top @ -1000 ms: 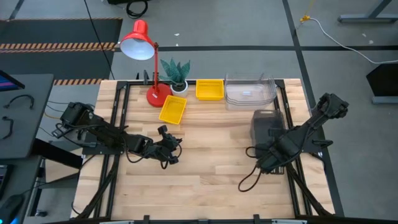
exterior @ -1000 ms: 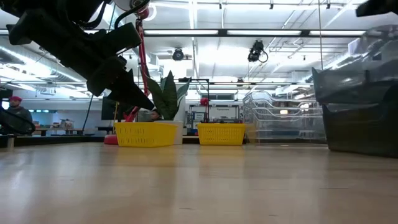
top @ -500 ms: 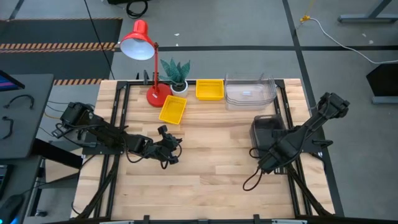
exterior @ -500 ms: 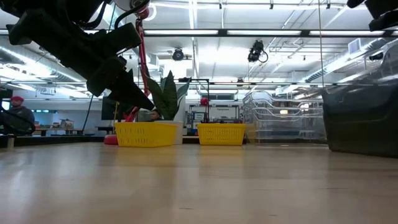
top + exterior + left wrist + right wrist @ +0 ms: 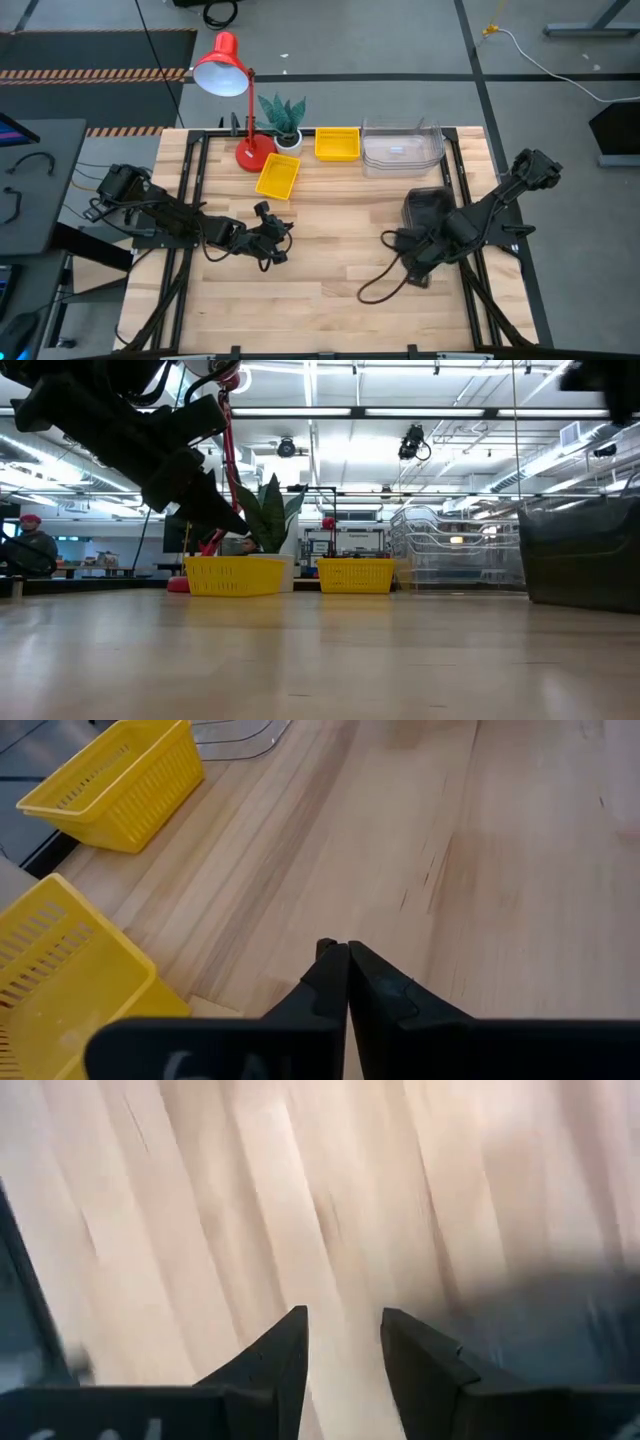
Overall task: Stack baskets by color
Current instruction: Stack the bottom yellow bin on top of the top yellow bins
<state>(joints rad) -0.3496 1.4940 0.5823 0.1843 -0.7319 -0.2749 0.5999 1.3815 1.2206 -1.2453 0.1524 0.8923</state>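
Two yellow baskets rest on their bases at the far left: one (image 5: pixel 278 177) near the lamp, one (image 5: pixel 337 143) at the far edge. A stack of clear baskets (image 5: pixel 402 148) stands right of them. A stack of dark-grey baskets (image 5: pixel 428 206) sits flat on the table at the right, also seen in the low view (image 5: pixel 585 555). My right gripper (image 5: pixel 422 250) hangs open just beside its near side, pointing steeply down, nothing between its fingers (image 5: pixel 343 1325). My left gripper (image 5: pixel 276 240) waits shut above the table's left middle (image 5: pixel 347 952).
A red desk lamp (image 5: pixel 222 65) with its base (image 5: pixel 255 154) and a potted plant (image 5: pixel 283 115) stand at the far left. A loop of the right arm's cable (image 5: pixel 378 287) hangs above the bare wood. Bare wood stretches across the middle and near side.
My right gripper has opened and let go of the dark-grey basket, which has come down from a raised, tilted pose to rest nested in another on the table. The gripper has tipped to point more steeply down and shifted a little toward the table's left, its cable loop swinging left with it.
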